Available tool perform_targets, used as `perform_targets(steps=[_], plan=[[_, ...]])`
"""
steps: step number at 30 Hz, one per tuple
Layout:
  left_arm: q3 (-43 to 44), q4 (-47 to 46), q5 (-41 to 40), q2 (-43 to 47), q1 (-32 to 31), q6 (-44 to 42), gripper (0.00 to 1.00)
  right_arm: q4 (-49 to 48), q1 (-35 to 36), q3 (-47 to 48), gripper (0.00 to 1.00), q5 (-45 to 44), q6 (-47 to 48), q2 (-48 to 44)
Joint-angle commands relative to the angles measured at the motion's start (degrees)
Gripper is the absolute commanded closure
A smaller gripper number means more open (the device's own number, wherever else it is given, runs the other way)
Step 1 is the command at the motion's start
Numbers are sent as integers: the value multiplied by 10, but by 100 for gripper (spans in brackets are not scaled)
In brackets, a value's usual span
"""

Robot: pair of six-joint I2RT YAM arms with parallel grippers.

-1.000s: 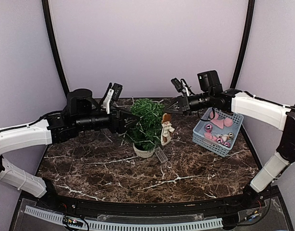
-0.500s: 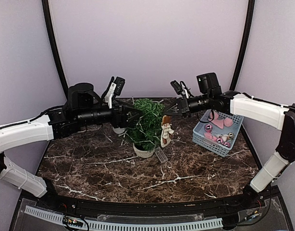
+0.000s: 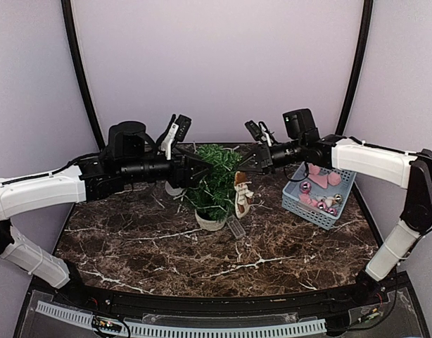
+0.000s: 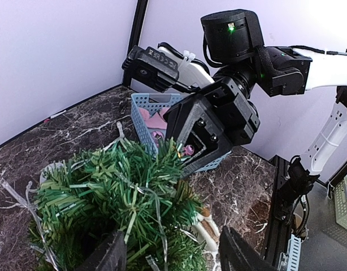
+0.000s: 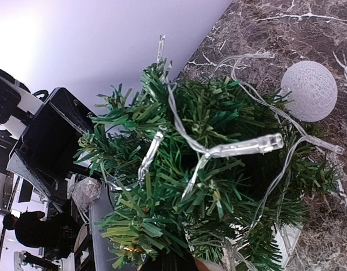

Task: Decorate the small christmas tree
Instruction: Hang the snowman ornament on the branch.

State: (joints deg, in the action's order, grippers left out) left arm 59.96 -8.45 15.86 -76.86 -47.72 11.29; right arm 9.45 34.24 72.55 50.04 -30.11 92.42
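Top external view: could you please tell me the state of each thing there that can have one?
small christmas tree: upright in its pot, light string draped over it.
light string: unlit.
left gripper: open, straddling the treetop.
right gripper: shut, at the tree's top.
blue basket: upright, ornaments inside.
figurine: hanging from the right gripper beside the tree.

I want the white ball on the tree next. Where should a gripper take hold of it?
Grip the white ball across its widest part, probably from above: it is round and lies on the table, with the small christmas tree close beside it.
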Motion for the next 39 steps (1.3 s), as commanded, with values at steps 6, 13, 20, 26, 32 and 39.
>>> perform_targets(steps=[6,13,20,26,32,39], plan=[[17,-9,15,2,4,-5,42,-21,15,27,100,9,13,-8],[21,-14,23,-6,4,-5,43,65,26,63,100,-55,67,-2],[30,-20,39,-27,4,-4,45,81,34,78,100,-75,73,4],[29,-24,38,-25,4,-3,45,94,34,77,100,-89,76,7],[26,-22,33,-17,4,-3,46,103,34,71,96,-95,83,-2],[19,-22,29,-9,4,-4,46,112,33,60,87,-125,89,-33]])
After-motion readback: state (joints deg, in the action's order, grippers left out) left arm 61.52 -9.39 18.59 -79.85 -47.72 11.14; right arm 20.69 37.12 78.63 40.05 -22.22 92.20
